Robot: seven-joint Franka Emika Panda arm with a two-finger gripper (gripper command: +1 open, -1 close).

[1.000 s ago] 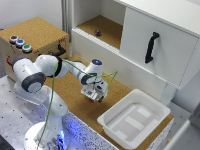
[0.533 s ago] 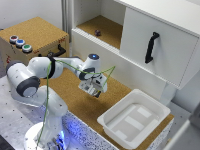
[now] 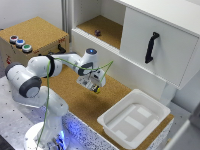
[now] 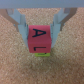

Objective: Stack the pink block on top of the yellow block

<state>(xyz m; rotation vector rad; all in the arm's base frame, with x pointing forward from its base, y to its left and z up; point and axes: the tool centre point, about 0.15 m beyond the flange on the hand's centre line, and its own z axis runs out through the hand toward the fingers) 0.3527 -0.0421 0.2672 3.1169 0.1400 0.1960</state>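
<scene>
- At the centre of the exterior view, the gripper [image 3: 94, 88] hangs over the cork-covered worktop [image 3: 75, 100], the white arm reaching in from the lower left of the frame.
- In the wrist view the gripper [image 4: 41, 34] is clenched on the pink block [image 4: 41, 38]: one grey finger presses each side face of the cube.
- The pink block is a small, matte, reddish cube with dark letters printed on its faces.
- Directly beneath it a sliver of the yellow block [image 4: 43, 54] shows; whether the two cubes touch cannot be told.
- Step in hand, as judged: the lift, with the pink cube raised above the worktop.
- Next move, as judged: lower the cube onto the yellow one, then let go.
- Surroundings: a glossy white plastic tray [image 3: 134, 120] at lower right; a white cabinet with a black handle [image 3: 151, 46] at upper right; a tiny dark block [image 3: 98, 33] on the cabinet's cork shelf.
</scene>
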